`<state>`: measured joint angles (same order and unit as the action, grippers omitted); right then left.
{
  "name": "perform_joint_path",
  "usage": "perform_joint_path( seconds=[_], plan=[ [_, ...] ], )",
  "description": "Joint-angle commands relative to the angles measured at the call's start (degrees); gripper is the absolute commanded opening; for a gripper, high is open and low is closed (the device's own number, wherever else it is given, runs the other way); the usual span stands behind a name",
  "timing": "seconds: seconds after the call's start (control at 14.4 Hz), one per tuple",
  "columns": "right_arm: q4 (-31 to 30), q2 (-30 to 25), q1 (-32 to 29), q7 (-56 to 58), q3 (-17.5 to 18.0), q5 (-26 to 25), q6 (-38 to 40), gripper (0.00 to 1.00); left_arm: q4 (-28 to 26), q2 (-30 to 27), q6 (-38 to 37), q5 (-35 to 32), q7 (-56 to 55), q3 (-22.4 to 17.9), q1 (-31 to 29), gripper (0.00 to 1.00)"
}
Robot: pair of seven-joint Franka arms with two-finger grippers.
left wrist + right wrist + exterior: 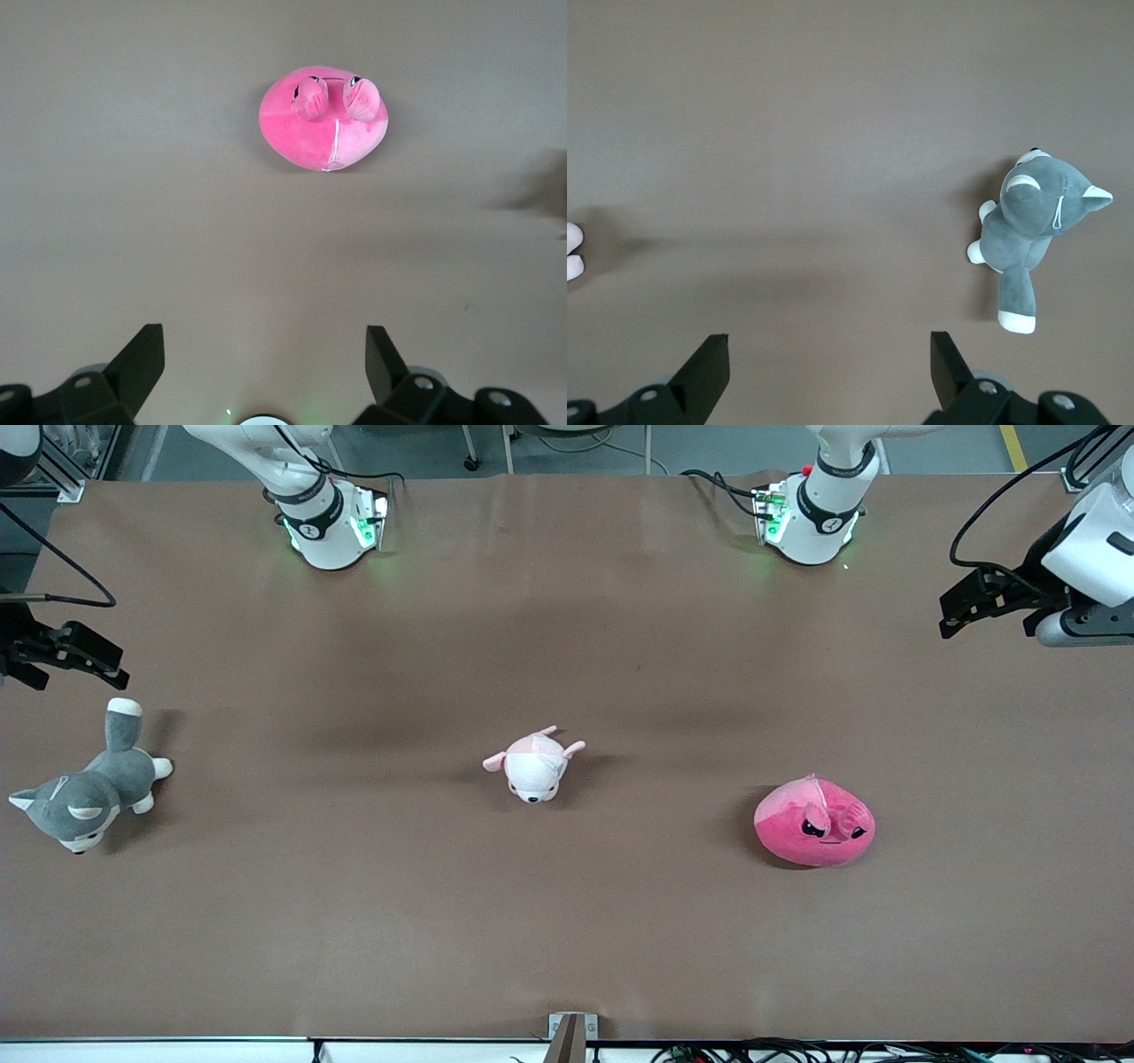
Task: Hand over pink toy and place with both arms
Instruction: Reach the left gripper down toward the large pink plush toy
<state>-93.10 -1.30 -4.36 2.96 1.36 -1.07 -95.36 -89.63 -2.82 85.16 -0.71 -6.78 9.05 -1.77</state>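
Observation:
The pink toy [815, 822], a round hot-pink plush with black angry eyes, lies on the brown table toward the left arm's end. In the left wrist view the pink toy [319, 133] lies well clear of the fingers. My left gripper [944, 622] hangs open and empty over the table's edge at the left arm's end; in its own view the left gripper [266, 341] has only bare table between its jaws. My right gripper [84, 682] hangs open and empty over the right arm's end, and in its wrist view the right gripper [830, 347] holds nothing.
A grey-and-white plush dog [84, 793] lies near the right arm's end, also seen as the dog [1032, 221] in the right wrist view. A small pale pink-and-white plush [534, 766] lies mid-table. The two arm bases [328, 522] stand farthest from the front camera.

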Motion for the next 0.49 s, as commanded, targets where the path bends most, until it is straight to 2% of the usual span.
perform_joint_path(
  seconds=[0.0, 0.28, 0.42],
  plan=[
    [-2.9, -2.4, -0.9, -0.3, 0.7, 0.0, -1.1, 1.0, 0.9, 0.2, -1.5, -0.2, -0.4, 0.3, -0.2, 1.0],
    [-2.9, -2.4, -0.9, -0.2, 0.7, -0.1, -1.9, 1.0, 1.5, 1.6, -1.4, -0.3, -0.1, 0.0, -0.4, 1.0],
    [-2.8, -2.3, -0.9, -0.2, 0.7, -0.1, -2.0, 1.0, 4.3, 5.8, -1.1, -1.2, 0.2, 0.0, -0.2, 1.0]
  ],
)
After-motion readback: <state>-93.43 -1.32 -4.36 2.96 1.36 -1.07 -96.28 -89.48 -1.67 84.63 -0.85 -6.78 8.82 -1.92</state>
